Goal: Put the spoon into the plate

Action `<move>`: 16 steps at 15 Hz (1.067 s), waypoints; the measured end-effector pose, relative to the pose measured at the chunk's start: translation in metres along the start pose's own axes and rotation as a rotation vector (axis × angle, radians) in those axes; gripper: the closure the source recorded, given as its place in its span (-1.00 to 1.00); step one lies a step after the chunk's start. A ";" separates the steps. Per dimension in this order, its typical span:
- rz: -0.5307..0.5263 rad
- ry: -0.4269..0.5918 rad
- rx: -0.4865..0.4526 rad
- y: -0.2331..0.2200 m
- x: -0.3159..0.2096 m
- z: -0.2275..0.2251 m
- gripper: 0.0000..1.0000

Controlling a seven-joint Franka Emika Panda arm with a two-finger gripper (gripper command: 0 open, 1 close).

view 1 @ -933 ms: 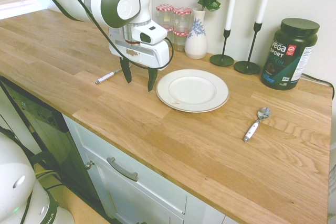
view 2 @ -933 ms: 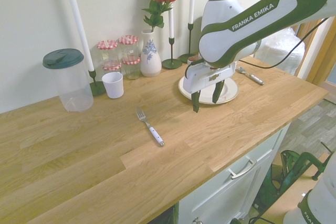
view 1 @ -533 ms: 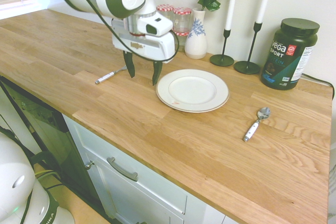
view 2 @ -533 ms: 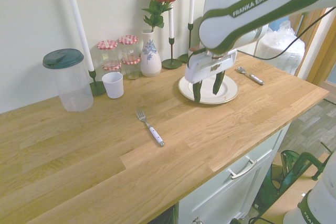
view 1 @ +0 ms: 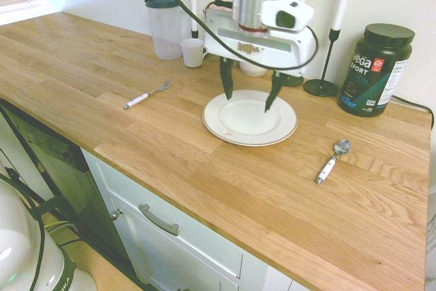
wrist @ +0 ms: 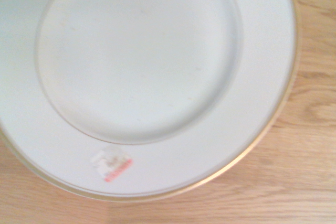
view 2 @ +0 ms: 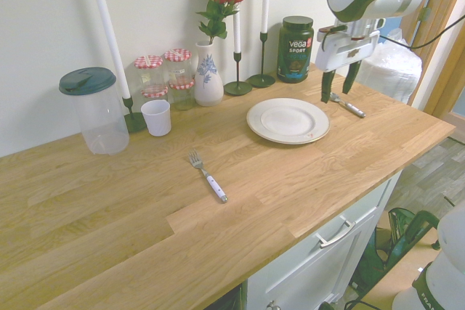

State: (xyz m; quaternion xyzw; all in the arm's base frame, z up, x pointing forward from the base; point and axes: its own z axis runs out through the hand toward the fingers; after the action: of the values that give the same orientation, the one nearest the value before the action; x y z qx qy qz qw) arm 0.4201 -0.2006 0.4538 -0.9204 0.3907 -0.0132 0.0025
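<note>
The white plate (view 1: 225, 127) (view 2: 288, 120) lies on the wooden counter, and it fills the wrist view (wrist: 142, 66) with its small reddish mark on the rim. My gripper (view 1: 248, 103) (view 2: 335, 96) hangs open and empty well above the plate, fingers pointing down. The spoon (view 1: 332, 160) (view 2: 346, 104), with a silver bowl and a white handle, lies flat on the counter beyond the plate, apart from it and from the gripper.
A white-handled fork (view 1: 146, 95) (view 2: 208, 176) lies on the plate's other side. Along the wall stand a dark jar (view 1: 375, 69) (view 2: 295, 49), candlesticks (view 1: 327, 66), a vase with a rose (view 2: 208, 74), small jars (view 2: 163, 74), a cup (view 1: 193, 51) and a pitcher (view 2: 94, 110).
The arm has swung from the fork side of the plate to above the plate, toward the spoon, and has risen. The gripper stays open; nothing on the counter moved.
</note>
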 end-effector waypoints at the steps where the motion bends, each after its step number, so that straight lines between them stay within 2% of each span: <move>1: -0.006 -0.002 -0.011 0.012 0.010 0.007 -1.00; 5: 0.001 0.003 -0.059 0.038 0.053 0.037 -1.00; 10: 0.128 -0.027 -0.048 0.058 0.103 0.061 -1.00; 14: 0.166 -0.036 -0.055 0.068 0.127 0.076 -1.00; 15: 0.169 -0.039 -0.050 0.069 0.130 0.081 1.00; 16: 0.170 -0.044 -0.045 0.071 0.132 0.086 1.00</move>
State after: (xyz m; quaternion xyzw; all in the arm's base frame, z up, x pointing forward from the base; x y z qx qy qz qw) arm 0.4633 -0.3456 0.3694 -0.8837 0.4677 0.0161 -0.0088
